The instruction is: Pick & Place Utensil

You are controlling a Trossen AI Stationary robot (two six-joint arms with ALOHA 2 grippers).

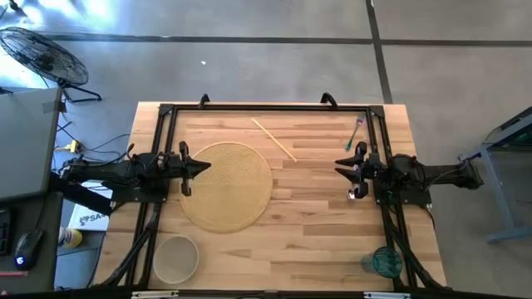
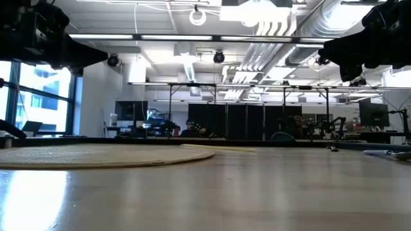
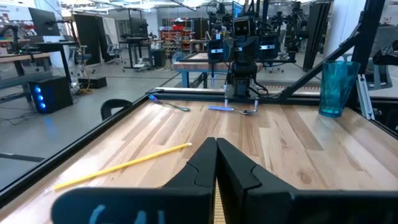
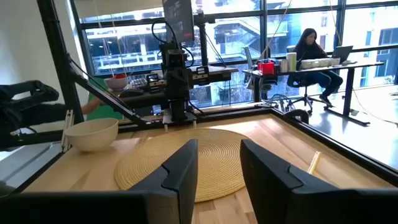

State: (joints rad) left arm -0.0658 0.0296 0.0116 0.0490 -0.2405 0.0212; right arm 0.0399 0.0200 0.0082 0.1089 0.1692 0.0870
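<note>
Two utensils lie flat on the wooden table at its right side. One with a green and purple handle (image 1: 357,131) (image 3: 168,102) is near the far right corner. A blue-handled spoon (image 1: 356,193) (image 3: 231,109) lies under my right arm. A thin yellow stick (image 1: 274,139) (image 3: 124,165) (image 4: 313,163) lies past the round woven placemat (image 1: 226,185) (image 4: 193,158). My left gripper (image 1: 199,166) (image 3: 216,163) hovers shut over the placemat's left edge. My right gripper (image 1: 341,167) (image 4: 217,163) hovers open right of the placemat, pointing at it.
A pale bowl (image 1: 175,257) (image 4: 92,134) stands near the table's near left corner, and a teal glass (image 1: 384,262) (image 3: 336,87) near the near right corner. A black frame (image 1: 266,108) borders the table. Bare wood lies between placemat and right arm. A person sits at a desk in the room behind.
</note>
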